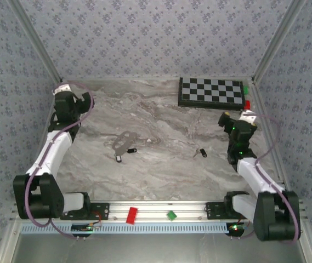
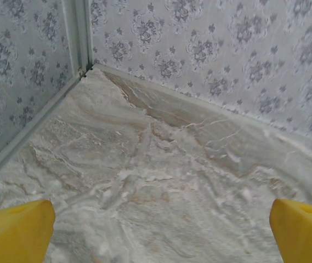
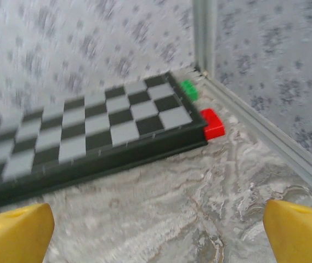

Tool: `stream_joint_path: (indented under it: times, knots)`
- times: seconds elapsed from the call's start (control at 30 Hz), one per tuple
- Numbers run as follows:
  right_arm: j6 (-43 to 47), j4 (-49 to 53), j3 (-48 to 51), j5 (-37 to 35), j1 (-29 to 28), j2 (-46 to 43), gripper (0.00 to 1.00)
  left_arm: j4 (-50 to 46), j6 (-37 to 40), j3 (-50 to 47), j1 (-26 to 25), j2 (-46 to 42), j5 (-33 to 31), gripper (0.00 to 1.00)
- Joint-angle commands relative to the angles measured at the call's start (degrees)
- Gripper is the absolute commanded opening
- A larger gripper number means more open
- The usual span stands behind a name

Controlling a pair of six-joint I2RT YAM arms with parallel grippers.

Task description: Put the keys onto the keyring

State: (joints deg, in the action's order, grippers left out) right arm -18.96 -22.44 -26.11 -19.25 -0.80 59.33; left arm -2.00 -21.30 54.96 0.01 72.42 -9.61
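The keyring is a broad grey-brown piece lying flat on the marble left of centre. Two black-headed keys lie just in front of it, apart from the keyring. A third key lies alone further right. My left gripper hovers near the back left corner, far from them; in its wrist view the left gripper is open over bare marble. My right gripper is at the right side, near the checkered board; in its wrist view the right gripper is open with nothing between its yellow fingertips.
A checkered board lies at the back right, with a red block and a green block at its right end. Another red block and green block rest on the front rail. Patterned walls enclose the table.
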Motion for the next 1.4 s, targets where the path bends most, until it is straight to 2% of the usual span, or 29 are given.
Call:
stream_joint_path:
  times: [0.0,0.03,0.13,0.3,0.37,0.53,0.73,0.97,1.23,1.37]
  knots:
    - [-16.33,10.21,-0.19,6.58,3.06,-4.87,1.00,-11.88,-13.33,-1.14,0.60,-2.32,3.00,1.00]
    - [-15.16,7.84,0.43,11.07,3.84,-6.11,1.00,-10.64,-15.84,-2.67,0.56,-3.48,4.18,1.00]
    - [-15.16,4.69,0.44,17.86,4.11,-8.60,0.99,-6.41,-20.24,-7.11,0.52,-6.45,7.51,1.00]
    - [-17.99,8.93,-1.87,23.80,0.46,-10.63,0.99,-8.48,-21.97,-8.84,-0.79,-8.31,11.11,1.00]
    - [-15.34,11.82,-3.34,22.90,-3.21,-10.97,0.99,-10.41,-21.06,-9.29,-2.84,-8.85,9.78,1.00]
    - [-8.36,15.16,-4.98,14.71,-15.16,-9.64,0.99,-12.16,-18.39,-11.03,-9.45,-9.43,6.13,1.00]
    - [-5.06,11.55,-4.06,14.48,-23.55,-4.29,0.99,-14.06,-11.42,-10.52,-16.65,-7.05,6.59,0.99]
    - [-3.49,8.89,-3.42,15.58,-27.53,3.00,0.99,-14.23,-6.08,-9.61,-20.25,-1.42,12.48,0.79]
    - [-2.26,9.13,-4.11,16.26,-29.78,4.39,0.99,-11.27,-5.33,-7.87,-21.70,9.23,18.22,0.58]
    - [-2.00,9.15,-3.40,14.55,-30.38,3.13,1.00,-10.00,-5.22,-6.80,-22.16,13.29,19.75,0.52]
